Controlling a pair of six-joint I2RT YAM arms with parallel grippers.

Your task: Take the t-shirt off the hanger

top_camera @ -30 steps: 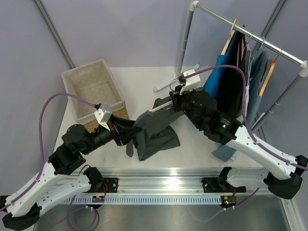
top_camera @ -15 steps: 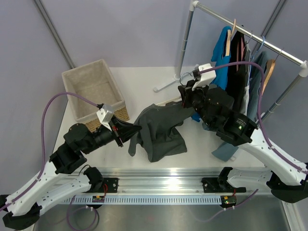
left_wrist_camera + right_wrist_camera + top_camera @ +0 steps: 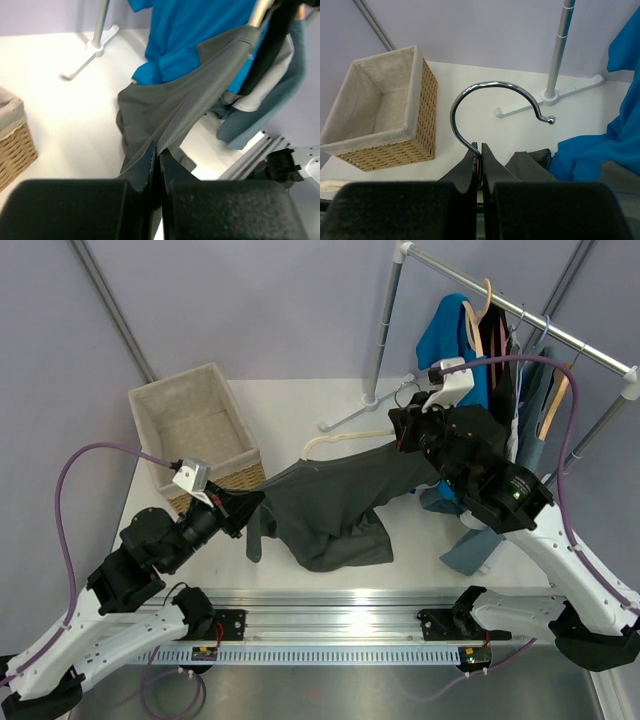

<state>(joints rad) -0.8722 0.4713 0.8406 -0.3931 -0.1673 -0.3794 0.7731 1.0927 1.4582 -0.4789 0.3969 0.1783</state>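
The left gripper (image 3: 159, 150) is fully closed, pinching an edge of the t-shirt (image 3: 335, 505). The right gripper (image 3: 480, 150) is fully closed on the hook stem of the hanger (image 3: 340, 438). The t-shirt is stretched lengthwise between both grippers. The hanger's wooden arm extends from the right gripper towards the left gripper.

L jaws shut on t-shirt (image 3: 335, 505) & pulled back; hanger (image 3: 345, 437) lifted up/right, shirt stretched taut.
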